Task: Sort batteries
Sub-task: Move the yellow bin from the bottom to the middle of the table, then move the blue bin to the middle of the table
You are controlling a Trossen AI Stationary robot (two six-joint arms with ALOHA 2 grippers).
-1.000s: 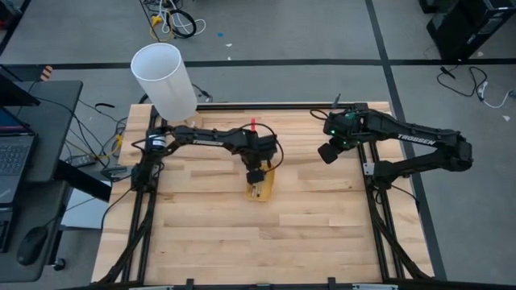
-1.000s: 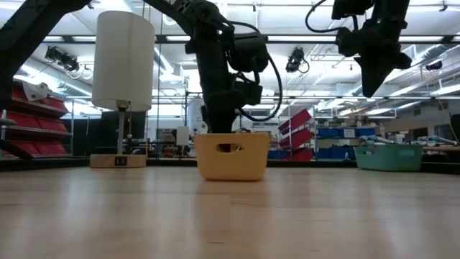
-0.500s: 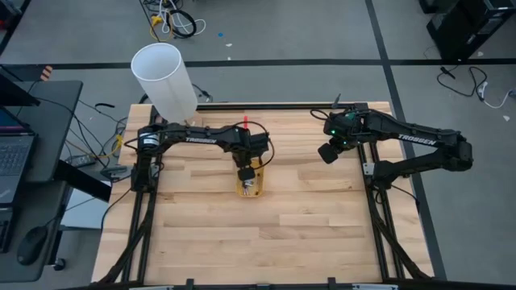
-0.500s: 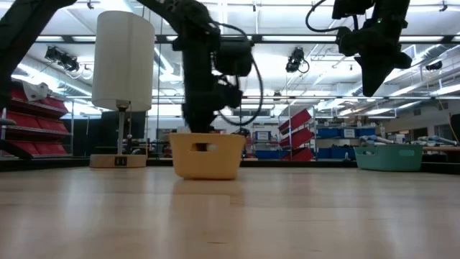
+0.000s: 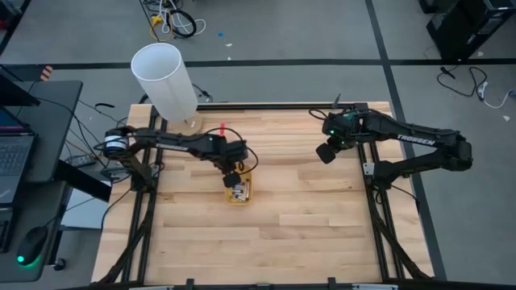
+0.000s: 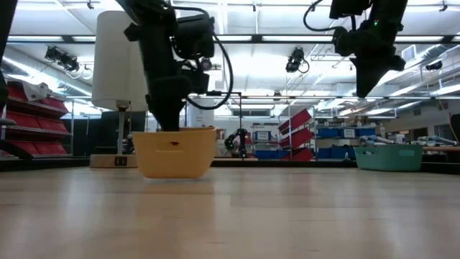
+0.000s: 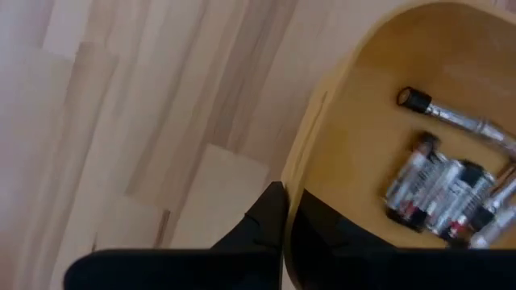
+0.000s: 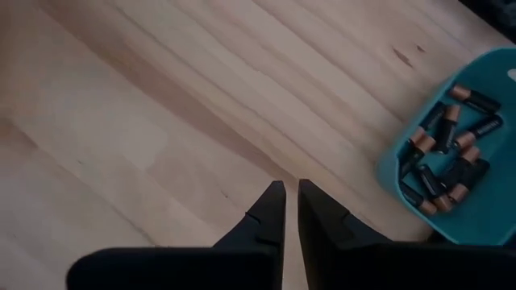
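Left hand [image 7: 284, 201] clamps yellow tray [image 7: 339, 153] wall; its wrist view shows silvery batteries [image 7: 439, 189] inside. Right hand [image 8: 290, 197] clenched, empty, above bench [image 5: 306, 234]; teal tray [image 8: 484, 201] near.

Left gripper [image 5: 235, 180] low, jaws closed, right gripper [image 5: 325, 152] raised, closed

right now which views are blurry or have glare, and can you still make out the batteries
Left wrist view: motion-smeared, yet the silvery batteries in the yellow tray are readable. Right wrist view: soft, with the dark batteries visible. Low view: bright ceiling lights backlight the arms.
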